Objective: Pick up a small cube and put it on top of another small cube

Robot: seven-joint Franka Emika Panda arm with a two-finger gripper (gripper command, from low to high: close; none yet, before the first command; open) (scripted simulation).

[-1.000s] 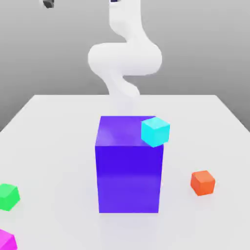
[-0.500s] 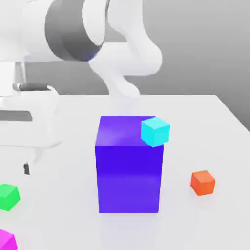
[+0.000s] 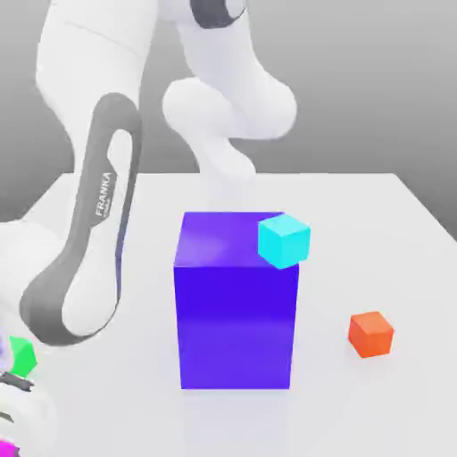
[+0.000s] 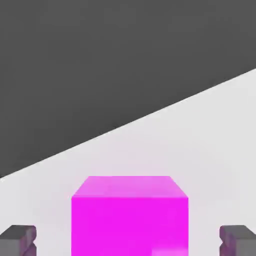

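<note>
Exterior view, magenta cube (image 3: 7,449): partly seen at the exterior view's left; probably light, stiff; best gripped mid-height by opposite side faces.
Gripper (image 4: 128,241): spread wide astride magenta cube, nothing clasped.
Green cube (image 3: 23,357): similarly rigid, presumably.

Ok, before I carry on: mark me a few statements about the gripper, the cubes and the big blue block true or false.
1. The pink cube is between the fingers of the gripper. True.
2. The fingers are pressed against the pink cube. False: there is a gap on either side of it.
3. In the exterior view, the light-blue cube covers part of the big blue block. True.
4. The orange cube is on the exterior view's left of the big block. False: it is on the right.
</note>
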